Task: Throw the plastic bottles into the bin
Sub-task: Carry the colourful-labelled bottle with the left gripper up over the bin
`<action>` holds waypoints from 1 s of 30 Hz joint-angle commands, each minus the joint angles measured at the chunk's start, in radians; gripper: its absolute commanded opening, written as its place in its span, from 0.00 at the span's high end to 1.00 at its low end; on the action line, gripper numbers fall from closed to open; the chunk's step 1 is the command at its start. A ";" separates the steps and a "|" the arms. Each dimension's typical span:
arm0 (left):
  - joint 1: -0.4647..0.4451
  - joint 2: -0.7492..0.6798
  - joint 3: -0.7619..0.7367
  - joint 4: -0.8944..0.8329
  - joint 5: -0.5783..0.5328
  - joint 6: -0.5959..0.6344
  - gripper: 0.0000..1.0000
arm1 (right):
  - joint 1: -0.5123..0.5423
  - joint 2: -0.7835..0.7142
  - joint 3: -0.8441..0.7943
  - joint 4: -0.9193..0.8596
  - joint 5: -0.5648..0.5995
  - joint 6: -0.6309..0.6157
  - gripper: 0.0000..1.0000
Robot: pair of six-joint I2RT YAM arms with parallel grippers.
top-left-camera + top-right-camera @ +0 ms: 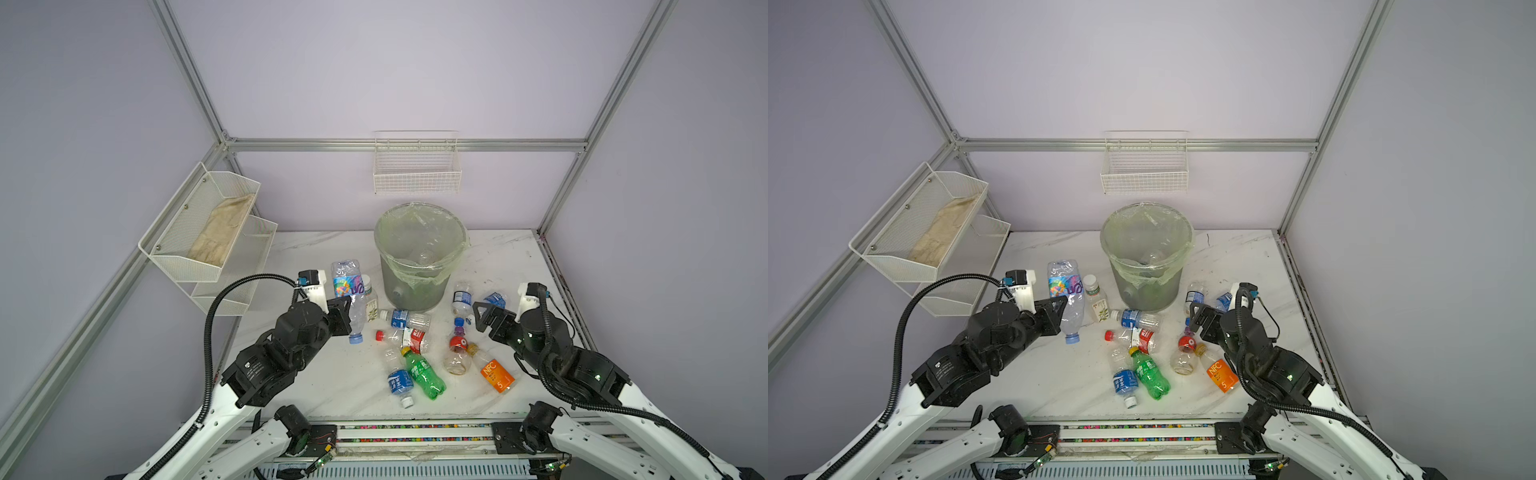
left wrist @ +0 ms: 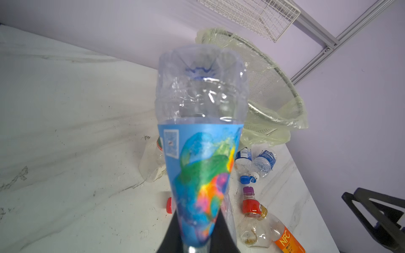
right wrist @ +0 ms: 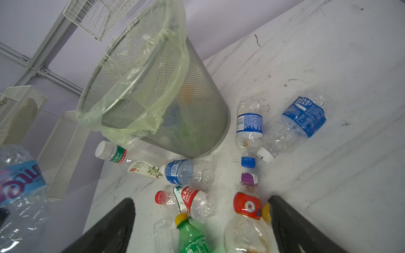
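Far left, the mesh shelf (image 1: 199,232) on the wall isn't the target, so I leave it alone. My left gripper (image 1: 345,308) is clenched on the big clear bottle (image 1: 347,284) w/ the blue rainbow label. It grips the clear part between label and cap, where I reckon the plastic gives enough not to slip. The cap hangs down toward the table (image 1: 316,374) and the base points up and toward the bin (image 1: 409,291). The bottle is lifted off the tabletop just left of the bin, prob so the base clears the lip first. I can't tell yet if it's high enough.

The bin stands upright mid-table near the back, green liner folded over the rim, a few clear bottles visible inside. By its foot a white-cap bottle (image 1: 370,299) and a blue-label bottle (image 1: 405,319) lie on their sides. In front of them lie the red-label bottle (image 1: 409,338), green bottle (image 1: 424,372), purple-cap bottle (image 1: 457,345) and orange NFC bottle (image 1: 494,372), all bunched tog. Right of the bin sit two crushed blue-label bottles (image 1: 462,297).

My right gripper (image 1: 481,319) hovers over that right-hand bunch, jaws spread wide, nothing in them. I judge it's parked there to be ready for the next pick w/o crossing the left arm. Approx nine bottles are left on the table
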State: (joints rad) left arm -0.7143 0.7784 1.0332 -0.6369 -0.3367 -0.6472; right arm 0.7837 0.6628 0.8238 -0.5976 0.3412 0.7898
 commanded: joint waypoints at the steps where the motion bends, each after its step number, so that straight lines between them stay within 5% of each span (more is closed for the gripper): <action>1: 0.003 0.058 0.181 0.072 -0.003 0.100 0.86 | -0.001 -0.021 -0.052 -0.023 -0.029 0.040 0.03; 12: 0.003 0.238 0.469 0.159 0.051 0.251 0.86 | 0.000 -0.004 -0.158 0.045 -0.088 0.067 0.03; 30: 0.003 0.441 0.646 0.431 0.173 0.367 0.83 | -0.001 -0.045 -0.185 0.016 -0.099 0.090 0.03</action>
State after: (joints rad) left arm -0.7143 1.1946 1.5780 -0.3000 -0.1993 -0.3283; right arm 0.7837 0.6292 0.6449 -0.5732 0.2417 0.8585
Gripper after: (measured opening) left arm 0.170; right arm 0.974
